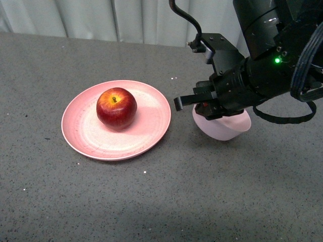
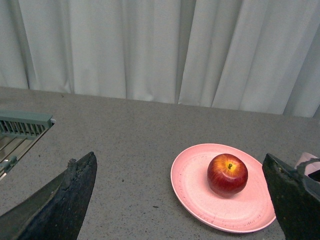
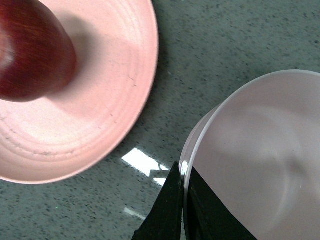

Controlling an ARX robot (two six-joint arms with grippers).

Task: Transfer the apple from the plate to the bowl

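Observation:
The dark-red apple (image 1: 116,107) sits on the salmon-pink plate (image 1: 86,136) at the table's middle left. The pale pink bowl (image 1: 224,128) is just right of the plate, tilted. My right gripper (image 1: 209,108) is shut on the bowl's rim. In the right wrist view its fingers (image 3: 172,205) pinch the rim of the bowl (image 3: 260,165), with the plate (image 3: 100,125) and apple (image 3: 32,55) beside. My left gripper (image 2: 182,200) is open; its view shows the apple (image 2: 227,173) on the plate (image 2: 195,185) ahead between the fingers, and a bit of the bowl (image 2: 306,161).
The table is grey speckled stone (image 1: 151,201). A white curtain (image 1: 126,20) hangs behind it. A grey-green rack (image 2: 22,127) sits at the table's edge in the left wrist view.

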